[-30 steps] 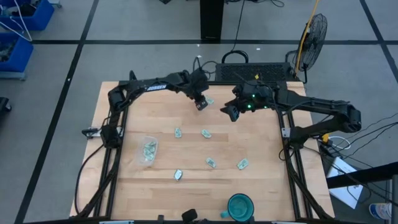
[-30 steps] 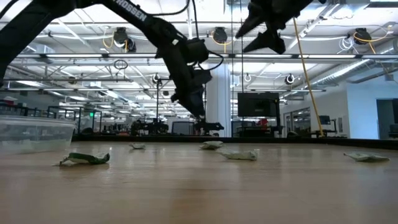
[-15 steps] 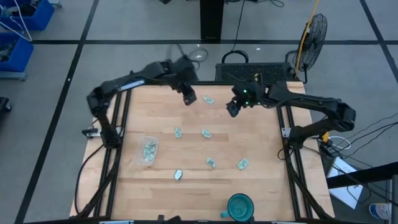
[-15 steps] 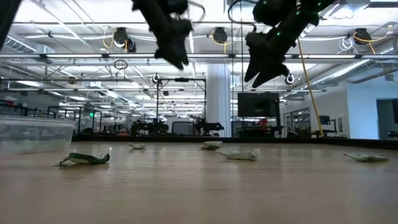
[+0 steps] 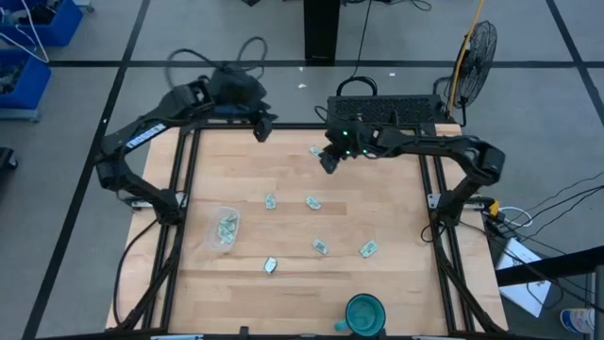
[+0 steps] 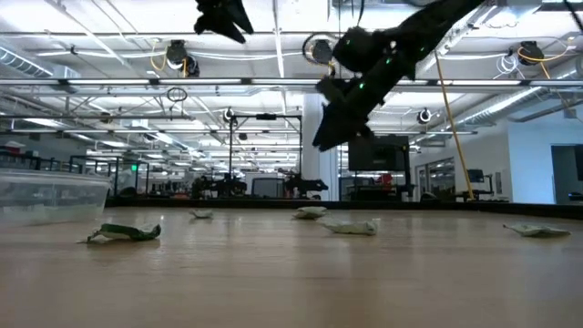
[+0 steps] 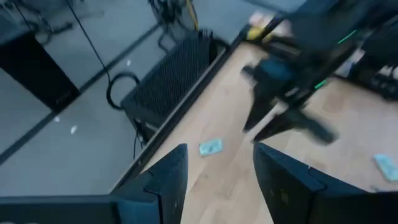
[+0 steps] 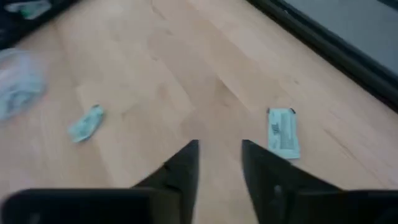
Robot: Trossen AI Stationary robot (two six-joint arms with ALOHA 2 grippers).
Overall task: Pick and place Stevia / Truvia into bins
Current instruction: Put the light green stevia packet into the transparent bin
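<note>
So the one that matters for you is the sachet near the back edge (image 5: 316,150). Your right gripper (image 5: 327,162) hangs just beside it, up off the wood, while the left gripper (image 5: 261,131) is over the table's back rail, farther off. So the right arm is clearly the nearer one, I'd say.

In the right wrist view that sachet (image 8: 283,131) lies flat just ahead of the fingers and a little to one side of the gap, its long axis running roughly the way the fingers point. My guess is you'd have to shift sideways before dropping.

Both grippers have a gap between the fingers and nothing in them.

The clear tub (image 5: 224,228) sits near the left edge with a few packets already in it, well away from this sachet. Five more sachets lie loose mid-table.
</note>
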